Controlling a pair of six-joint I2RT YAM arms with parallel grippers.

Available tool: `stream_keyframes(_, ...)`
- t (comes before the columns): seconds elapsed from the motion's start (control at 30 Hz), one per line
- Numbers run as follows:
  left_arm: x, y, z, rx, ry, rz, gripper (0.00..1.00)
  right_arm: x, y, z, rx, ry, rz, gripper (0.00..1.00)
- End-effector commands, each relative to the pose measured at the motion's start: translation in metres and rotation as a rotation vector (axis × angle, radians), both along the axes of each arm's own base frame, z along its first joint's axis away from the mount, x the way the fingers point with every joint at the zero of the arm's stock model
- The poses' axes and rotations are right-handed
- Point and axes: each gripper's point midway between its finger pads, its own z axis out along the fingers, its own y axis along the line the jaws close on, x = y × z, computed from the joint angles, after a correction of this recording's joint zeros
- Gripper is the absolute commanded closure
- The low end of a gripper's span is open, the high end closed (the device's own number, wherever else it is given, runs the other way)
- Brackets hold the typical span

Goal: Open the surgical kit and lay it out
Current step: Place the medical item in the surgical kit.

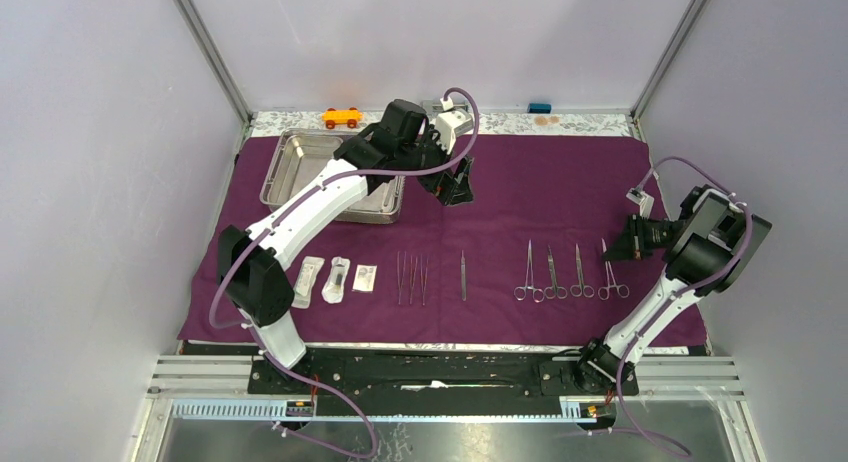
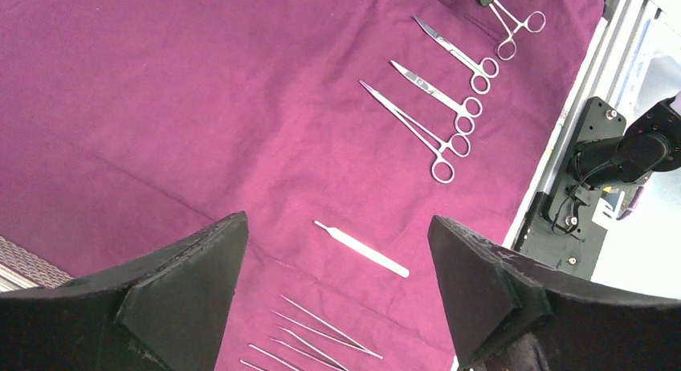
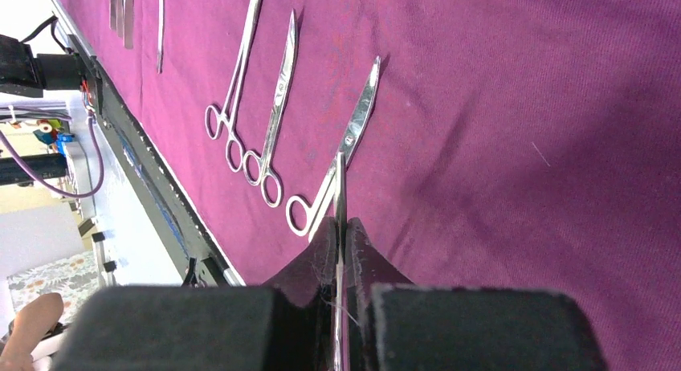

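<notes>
Left gripper (image 2: 337,223) is hanging over the purple cloth (image 1: 560,177), fingers spread wide, gripping nothing. Right gripper (image 3: 339,236) is pinching the thin steel of the rightmost forceps (image 1: 610,277), fingers clenched. Packets (image 1: 335,279), tweezers (image 1: 411,279), one more forceps (image 1: 552,277) and two scissors are lying in a row along the cloth's near edge; steel tray (image 1: 290,152) is sitting at back left

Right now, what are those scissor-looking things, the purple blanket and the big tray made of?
Forceps and scissors: probably steel with a polished finish; they are thin, silvery and glinting.
Purple cloth: woven fabric, matte; soft creases and a fine weave show in the wrist views.
Tray: looks like stainless steel, shiny; its walls reflect the light.
</notes>
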Motion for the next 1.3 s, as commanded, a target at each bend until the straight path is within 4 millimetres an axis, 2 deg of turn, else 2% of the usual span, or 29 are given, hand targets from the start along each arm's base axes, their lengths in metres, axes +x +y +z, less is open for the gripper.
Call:
stream_keyframes(0.0,0.002,-0.004,0.022,-0.051,-0.072,-0.013,0.08,0.010,-0.001,0.004,0.026,-0.018,-0.027,1.00)
stream_keyframes(0.63,-0.001,-0.003,0.023,-0.054,-0.074,-0.022,0.07,0.020,-0.006,-0.012,0.042,0.002,-0.058,1.00)
stream_keyframes(0.97,-0.003,-0.003,0.025,-0.060,-0.070,-0.023,0.05,0.023,-0.011,-0.019,0.019,0.010,-0.061,0.88)
stream_keyframes(1.27,-0.004,-0.004,0.025,-0.063,-0.067,-0.024,0.05,0.023,-0.016,-0.027,-0.009,0.019,-0.061,0.82)
